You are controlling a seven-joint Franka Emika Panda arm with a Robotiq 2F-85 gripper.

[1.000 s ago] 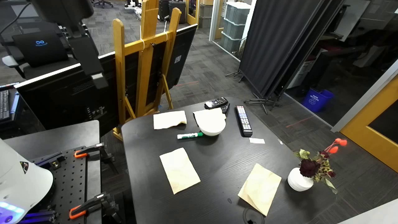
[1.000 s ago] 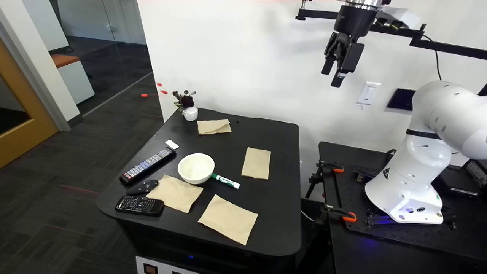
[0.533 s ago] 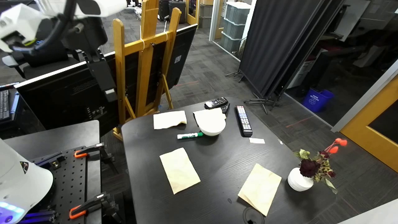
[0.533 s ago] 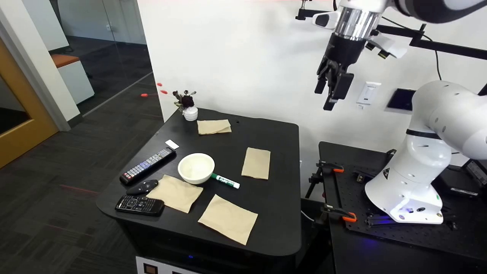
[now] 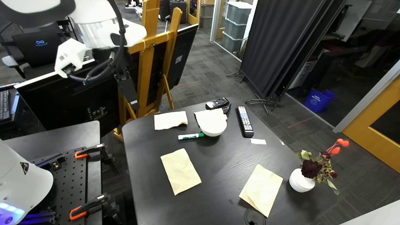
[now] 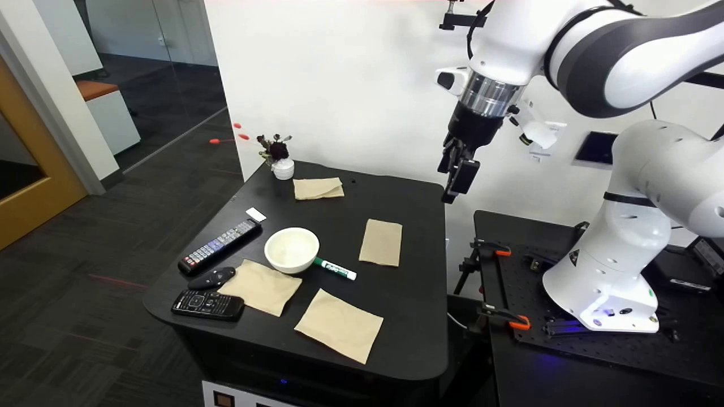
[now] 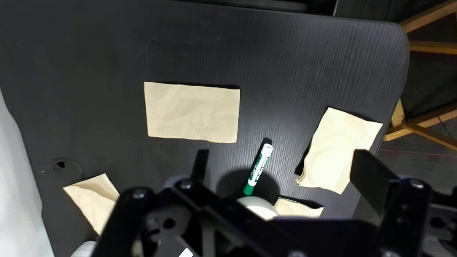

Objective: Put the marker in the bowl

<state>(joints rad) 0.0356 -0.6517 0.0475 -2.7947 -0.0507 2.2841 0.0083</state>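
The marker is a white stick with green lettering and a green cap; it lies on the black table in both exterior views (image 5: 190, 136) (image 6: 336, 268) and in the wrist view (image 7: 259, 167). Its cap end is right beside the white bowl (image 5: 213, 125) (image 6: 291, 251); whether they touch I cannot tell. In the wrist view the bowl (image 7: 260, 206) is mostly hidden by my gripper (image 7: 281, 154). My gripper is open and empty, fingers wide apart. In both exterior views it hangs (image 5: 132, 100) (image 6: 447, 183) well above table height, near the edge on the robot's side.
Several tan paper notes (image 6: 382, 243) lie around the bowl. Black remotes (image 6: 220, 247) (image 6: 208, 305) and a small white vase with flowers (image 6: 283, 168) stand farther off. A white wall (image 6: 350, 85) borders the table; a wooden easel (image 5: 147, 72) stands beyond it.
The arm has come down and moved toward the table, carrying the gripper lower and closer to the table edge. The gripper stays open. The marker and bowl have not moved.
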